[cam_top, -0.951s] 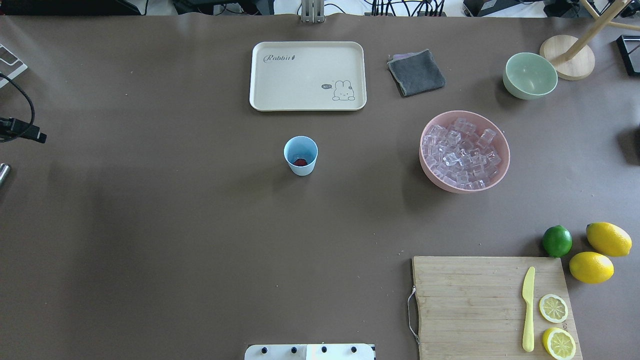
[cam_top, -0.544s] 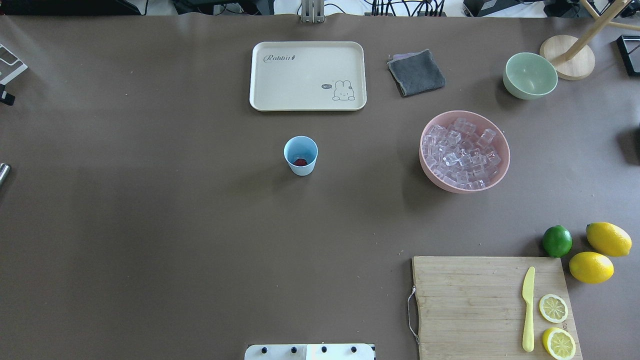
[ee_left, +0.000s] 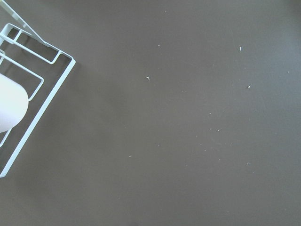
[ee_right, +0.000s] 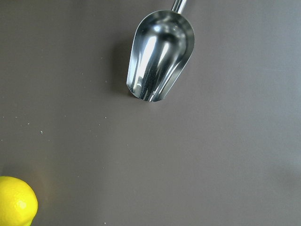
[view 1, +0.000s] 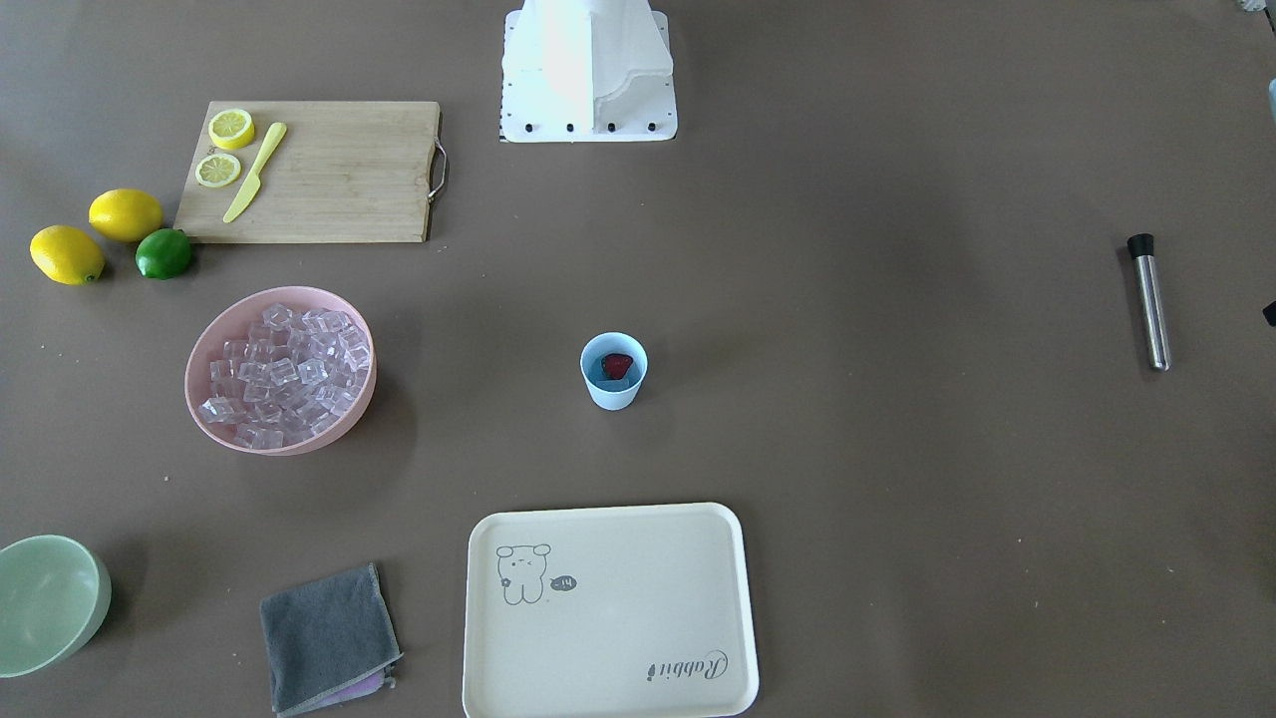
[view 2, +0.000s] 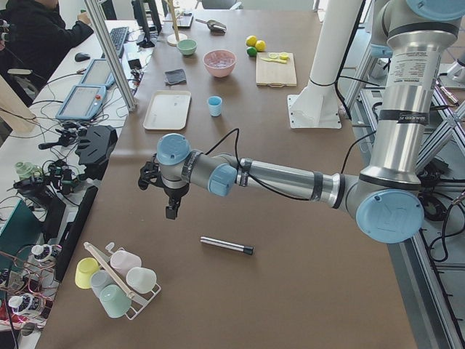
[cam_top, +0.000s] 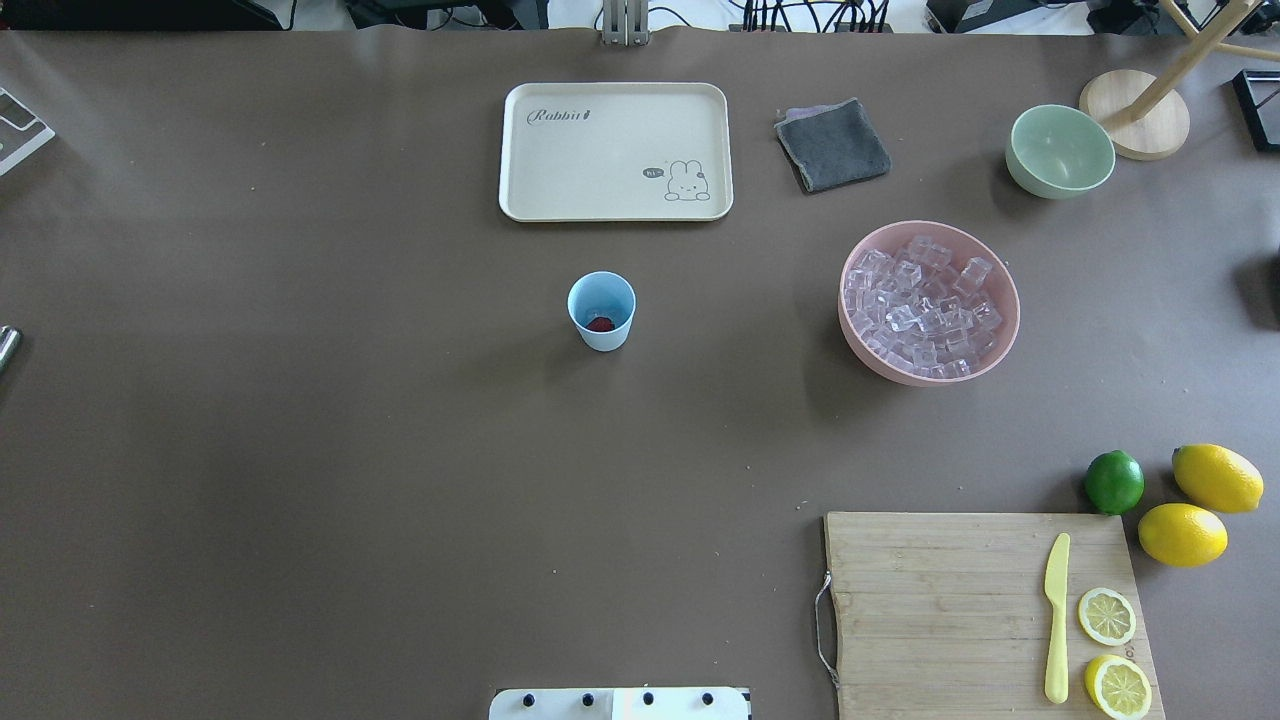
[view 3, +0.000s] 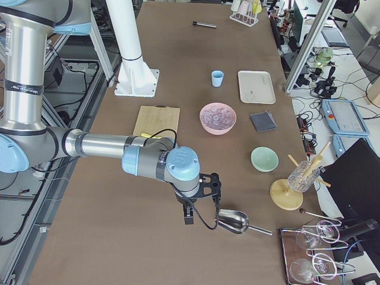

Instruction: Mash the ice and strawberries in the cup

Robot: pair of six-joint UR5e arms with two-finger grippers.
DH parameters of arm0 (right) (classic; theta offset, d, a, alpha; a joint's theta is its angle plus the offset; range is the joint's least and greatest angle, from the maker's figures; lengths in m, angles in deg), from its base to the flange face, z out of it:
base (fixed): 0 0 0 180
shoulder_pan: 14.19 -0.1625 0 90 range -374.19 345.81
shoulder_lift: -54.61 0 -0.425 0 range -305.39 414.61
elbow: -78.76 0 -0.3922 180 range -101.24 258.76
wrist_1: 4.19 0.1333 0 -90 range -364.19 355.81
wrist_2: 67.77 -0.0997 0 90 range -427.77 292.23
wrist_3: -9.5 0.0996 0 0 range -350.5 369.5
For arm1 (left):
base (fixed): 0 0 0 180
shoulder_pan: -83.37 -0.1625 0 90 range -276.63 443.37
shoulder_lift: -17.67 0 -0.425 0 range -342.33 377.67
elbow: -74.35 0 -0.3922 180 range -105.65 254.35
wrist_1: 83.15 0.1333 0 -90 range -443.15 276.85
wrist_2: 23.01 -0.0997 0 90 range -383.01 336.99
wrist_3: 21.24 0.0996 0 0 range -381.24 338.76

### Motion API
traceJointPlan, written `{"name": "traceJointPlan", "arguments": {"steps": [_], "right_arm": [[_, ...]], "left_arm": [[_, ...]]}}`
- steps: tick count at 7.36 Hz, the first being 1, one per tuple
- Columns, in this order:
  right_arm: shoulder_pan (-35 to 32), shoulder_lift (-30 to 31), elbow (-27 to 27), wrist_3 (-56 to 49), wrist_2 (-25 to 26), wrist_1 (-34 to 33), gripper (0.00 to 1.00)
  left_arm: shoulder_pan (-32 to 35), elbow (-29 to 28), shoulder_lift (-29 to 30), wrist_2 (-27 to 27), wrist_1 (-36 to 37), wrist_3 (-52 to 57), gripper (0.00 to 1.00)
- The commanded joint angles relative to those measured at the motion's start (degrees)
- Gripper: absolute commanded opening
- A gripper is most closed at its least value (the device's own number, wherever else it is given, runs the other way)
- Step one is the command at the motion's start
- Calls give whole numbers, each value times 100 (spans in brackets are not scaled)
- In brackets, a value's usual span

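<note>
Ice (cam_top: 925,310) is heaped in a pink bowl (cam_top: 870,362) on the robot's right of the cup (cam_top: 600,298), where one strawberry (cam_top: 600,325) is lodged; how far the left gripper (view 2: 171,211) and right gripper (view 3: 188,217) are opened cannot be told; the scoop (ee_right: 157,59) is best grasped by its handle.

Soft, even light is coming from above, and the brown tabletop (cam_top: 300,450) is showing sharp in every view. The pink bowl (cam_top: 862,352) and the pale-blue cup (cam_top: 605,340) are casting faint, blurred shadows toward the tabletop's left end. Glare is streaking the steel scoop (ee_right: 157,61). A white cup (ee_left: 9,106) is blowing out at the left wrist view's edge. Broad dim patches are lying across the tabletop's left half.
</note>
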Motion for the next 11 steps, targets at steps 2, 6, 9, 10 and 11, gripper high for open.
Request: {"name": "traceJointPlan", "arguments": {"steps": [2, 6, 9, 10, 11], "right_arm": [[-90, 96, 40, -3, 72, 22, 100], [-117, 166, 127, -3, 109, 14, 100], [-143, 316, 101, -55, 38, 40, 100], [-143, 351, 136, -56, 38, 40, 100], [-152, 377, 127, -64, 30, 14, 100]], "left_arm": [[795, 316, -975, 14, 49, 680, 99], [870, 326, -1118, 23, 58, 691, 99], [870, 474, -1039, 5, 93, 700, 99], [843, 527, -1108, -47, 267, 726, 99], [782, 519, -1205, -47, 382, 726, 99]]}}
